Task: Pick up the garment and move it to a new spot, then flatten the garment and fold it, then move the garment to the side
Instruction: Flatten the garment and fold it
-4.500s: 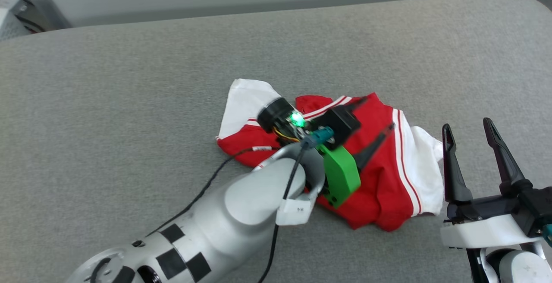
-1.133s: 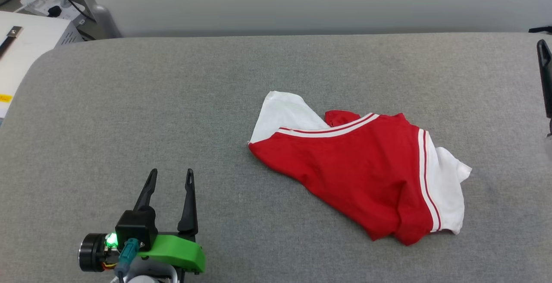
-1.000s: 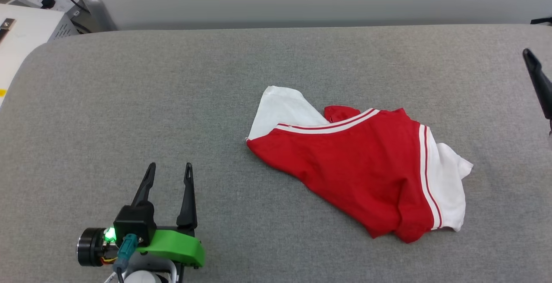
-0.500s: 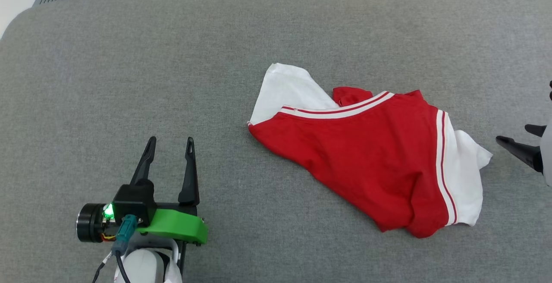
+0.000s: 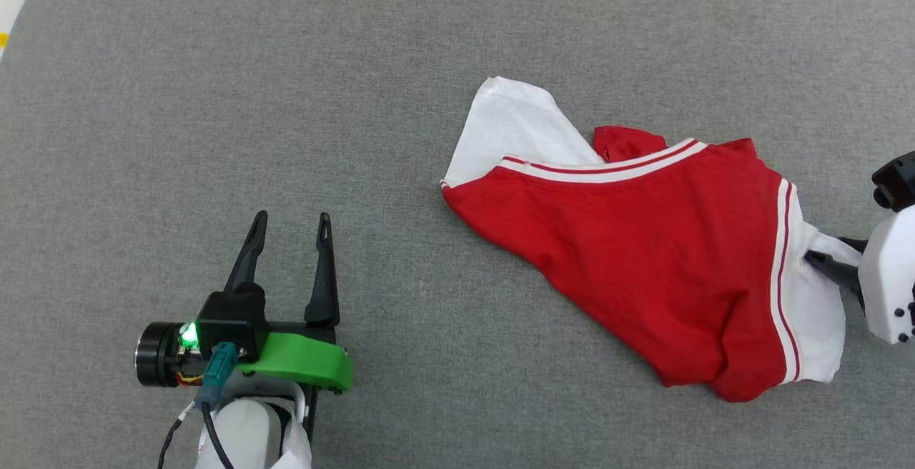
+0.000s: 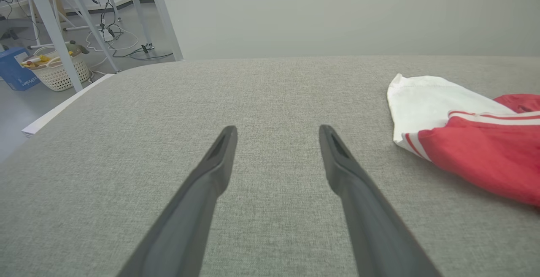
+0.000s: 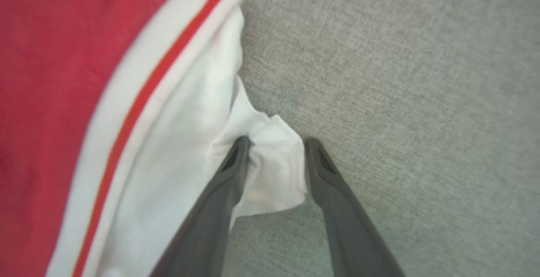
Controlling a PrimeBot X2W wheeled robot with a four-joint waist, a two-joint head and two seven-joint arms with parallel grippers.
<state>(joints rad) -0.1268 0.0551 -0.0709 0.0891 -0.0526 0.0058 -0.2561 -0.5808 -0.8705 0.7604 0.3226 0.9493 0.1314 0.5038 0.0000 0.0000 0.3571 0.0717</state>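
Right gripper (image 7: 277, 142), part-open, straddles the crumpled red-and-white jersey T-shirt (image 5: 643, 254)'s sleeve, nothing clamped yet. Pinch deeper before lifting. Left gripper (image 5: 293, 217) gapes empty.

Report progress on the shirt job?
Done: nothing visible; the garment lies crumpled on the grey surface. In hand: right claw straddles its white sleeve corner, jaws not yet pinched; left claw open, apart. Left: lift, move, flatten, fold, set aside.
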